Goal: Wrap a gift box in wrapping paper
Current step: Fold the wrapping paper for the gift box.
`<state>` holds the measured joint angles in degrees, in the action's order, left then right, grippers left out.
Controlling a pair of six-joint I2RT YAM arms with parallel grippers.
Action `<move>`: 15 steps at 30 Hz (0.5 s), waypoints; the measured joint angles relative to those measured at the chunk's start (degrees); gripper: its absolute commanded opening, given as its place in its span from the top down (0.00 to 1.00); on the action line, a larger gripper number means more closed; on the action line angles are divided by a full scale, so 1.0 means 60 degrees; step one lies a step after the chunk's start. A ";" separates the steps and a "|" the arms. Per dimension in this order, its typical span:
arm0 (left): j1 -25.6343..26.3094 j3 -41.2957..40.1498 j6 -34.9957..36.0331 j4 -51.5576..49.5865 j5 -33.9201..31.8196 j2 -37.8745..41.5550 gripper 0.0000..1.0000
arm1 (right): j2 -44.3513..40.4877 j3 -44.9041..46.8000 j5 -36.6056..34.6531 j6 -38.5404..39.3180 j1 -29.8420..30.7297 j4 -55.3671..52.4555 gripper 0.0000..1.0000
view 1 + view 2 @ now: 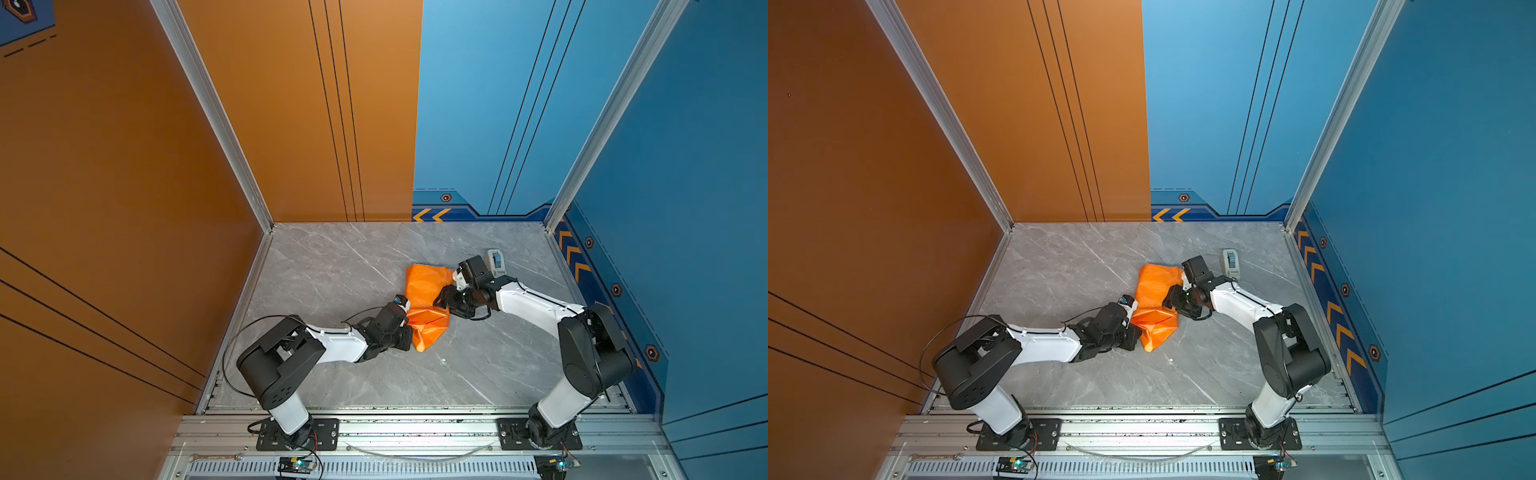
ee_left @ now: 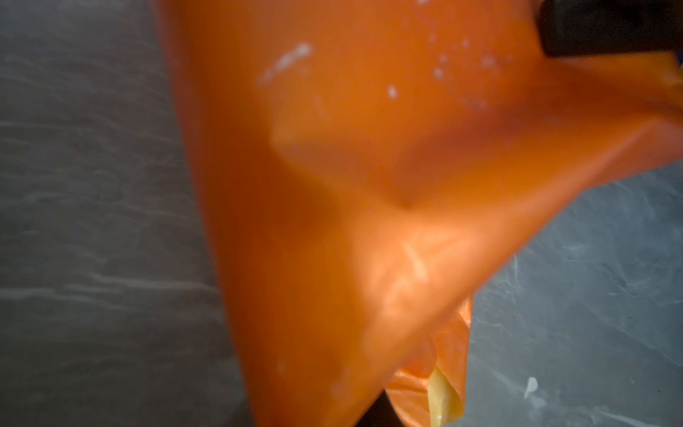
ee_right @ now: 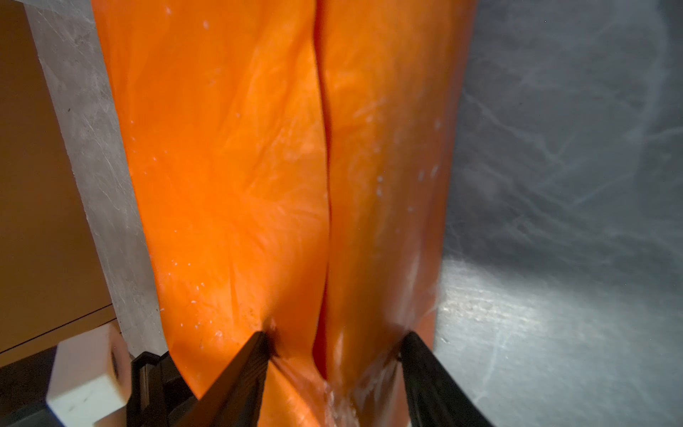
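On the left, the left gripper (image 1: 410, 337) met the near-left edge of the wrapping paper (image 1: 426, 299). Its jaws looked nearly closed on a gathered fold, though the left wrist view was blurred and showed only paper funnelling toward one dark tip. That pinch probably kept the loose end taut for folding.

The paper lay mid-bench as a long, lumpy bundle, glossy orange outside, creased and flecked with white scuffs. A sliver of pale yellow underside showed at its near end. The gift box was nowhere visible; I judged it to be inside the bundle, which sat on the grey, marble-veined bench (image 1: 332, 270).

From the right, the right gripper (image 3: 335, 337) straddled the bundle with its jaws held wide. Each black tip dented the paper on either side of an overlapping seam, likely bracing the parcel so the seam stayed closed.

Far right, a small white tape dispenser (image 1: 495, 262) stood just behind that arm's wrist, within reach for sealing.
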<state>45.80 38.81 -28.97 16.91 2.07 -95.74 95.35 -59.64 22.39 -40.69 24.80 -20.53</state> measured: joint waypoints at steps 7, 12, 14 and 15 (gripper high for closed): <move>-0.0073 0.0481 0.0273 0.0310 0.0160 -0.0390 0.82 | -0.0091 0.0102 -0.0011 -0.0004 0.0011 0.0036 0.40; -0.0073 0.0699 0.0408 0.0390 0.0200 -0.0699 0.81 | -0.0113 0.0149 -0.0029 -0.0004 0.0011 0.0109 0.40; -0.0073 0.0725 0.0441 0.0404 0.0197 -0.0856 0.81 | -0.0164 0.0186 -0.0029 -0.0004 0.0015 0.0109 0.40; -0.0073 0.0739 0.0448 0.0463 0.0197 -0.0911 0.81 | -0.0186 0.0204 -0.0036 -0.0004 0.0022 0.0106 0.40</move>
<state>45.36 43.24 -26.28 19.68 3.25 -101.21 94.24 -58.41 22.17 -40.71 24.93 -19.90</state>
